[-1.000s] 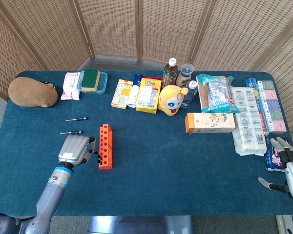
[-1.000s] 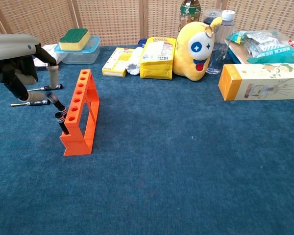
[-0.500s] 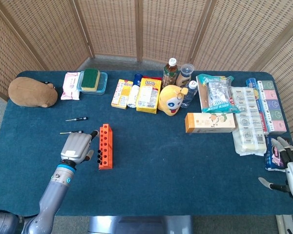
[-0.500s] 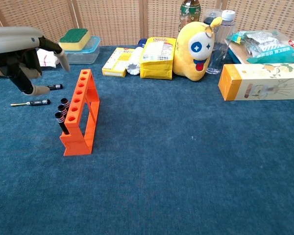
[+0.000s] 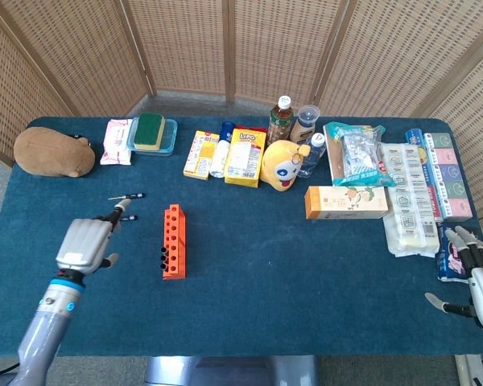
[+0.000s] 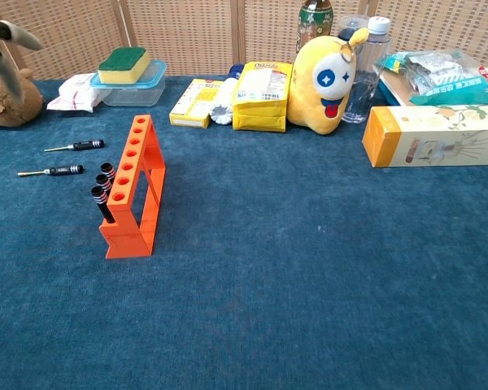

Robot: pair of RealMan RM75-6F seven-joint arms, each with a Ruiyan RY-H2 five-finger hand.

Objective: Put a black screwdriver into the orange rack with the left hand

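The left hand (image 5: 84, 245) hovers over the blue cloth-covered surface (image 5: 249, 297) near its front-left edge, palm down, fingers loosely spread and grasping nothing, one finger reaching toward the nearer loose screwdriver. It sits well apart from the orange plastic rack (image 5: 173, 240), with bare cloth between them. The rack (image 6: 132, 187) stands upright with 3 black screwdriver handles (image 6: 103, 183) poking from its front holes, leaning left. 2 more black-handled screwdrivers lie flat left of the rack: the nearer screwdriver (image 6: 51, 171) and the farther screwdriver (image 6: 76, 146), roughly parallel and apart. A wide stretch of open cloth runs right of the rack and along the front edge.

The right hand (image 5: 476, 277) hovers at the front-right corner, fingers apart, holding nothing, beside packets there.

The head view shows the whole left hand and forearm; the chest view catches only a fingertip at its top-left corner, but shows the handles in the rack plainly. A brown plush toy (image 5: 53, 151) lies at the back-left edge.
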